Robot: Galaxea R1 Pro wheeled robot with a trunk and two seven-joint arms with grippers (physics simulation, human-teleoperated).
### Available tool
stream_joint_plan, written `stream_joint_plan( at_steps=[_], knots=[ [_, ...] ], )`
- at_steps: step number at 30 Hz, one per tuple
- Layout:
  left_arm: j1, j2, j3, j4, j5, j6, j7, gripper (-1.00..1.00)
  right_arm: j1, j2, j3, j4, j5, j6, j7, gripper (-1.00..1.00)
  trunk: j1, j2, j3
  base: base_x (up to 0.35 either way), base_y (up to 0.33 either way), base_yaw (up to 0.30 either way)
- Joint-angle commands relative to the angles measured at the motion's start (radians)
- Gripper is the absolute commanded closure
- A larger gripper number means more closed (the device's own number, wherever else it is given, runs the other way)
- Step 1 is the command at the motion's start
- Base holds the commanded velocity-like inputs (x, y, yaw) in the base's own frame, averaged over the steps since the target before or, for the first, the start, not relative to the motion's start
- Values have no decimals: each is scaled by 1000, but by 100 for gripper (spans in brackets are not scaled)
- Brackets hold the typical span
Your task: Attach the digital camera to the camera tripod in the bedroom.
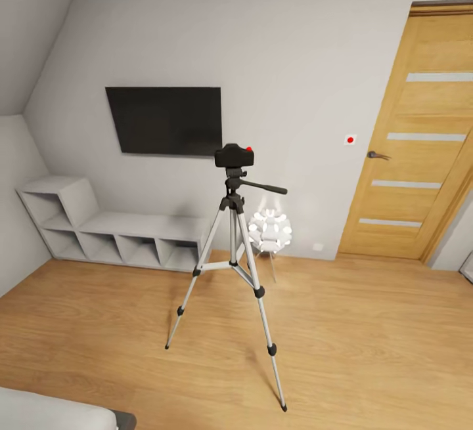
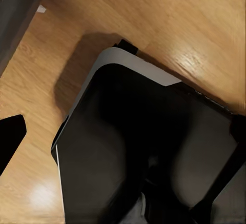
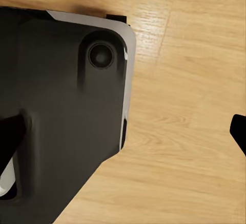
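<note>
The small black digital camera (image 1: 234, 155), red dot on its body, sits on the black head of the camera tripod (image 1: 233, 246). The tripod stands upright on the light wood floor in the middle of the head view, silver legs spread and pan handle pointing right. In the left wrist view, my left gripper (image 2: 123, 142) is open, its dark fingertips (image 2: 10, 138) at the picture's sides over my own black base. My right gripper (image 3: 123, 137) is open too, with fingertips (image 3: 239, 130) far apart and nothing between them.
Behind the tripod are a wall TV (image 1: 165, 119), a low white cubby shelf (image 1: 112, 236) and a white clustered-shade lamp (image 1: 269, 232). A wooden door (image 1: 410, 141) stands at the right. A grey bed corner (image 1: 59, 411) is at the lower left. My black base (image 3: 61, 111) is below both wrists.
</note>
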Motion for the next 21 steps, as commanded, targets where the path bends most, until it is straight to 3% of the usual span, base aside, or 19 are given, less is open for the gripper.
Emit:
stream_joint_plan(
  at_steps=[1, 4, 10, 21],
  knots=[
    [6, 0, 7, 0, -5, 1, 1, -100, -1, 0, 7, 3, -11, -7, 5, -100, 1, -2, 0, 0, 0, 0],
    [29, 0, 6, 3, -7, 0, -11, -100, 0, 0, 7, 3, -18, -9, 5, -100, 1, -2, 4, 0, 0, 0],
    [38, 3, 5, 4, -6, -1, -44, -100, 0, -1, 7, 3, -73, -9, 6, -100, 1, -2, 14, 0, 0, -36],
    [40, 28, 3, 3, -6, -20, -79, -100, 0, -1, 7, 3, -84, -9, 6, -100, 1, -2, 32, 0, 0, -70]
  ],
)
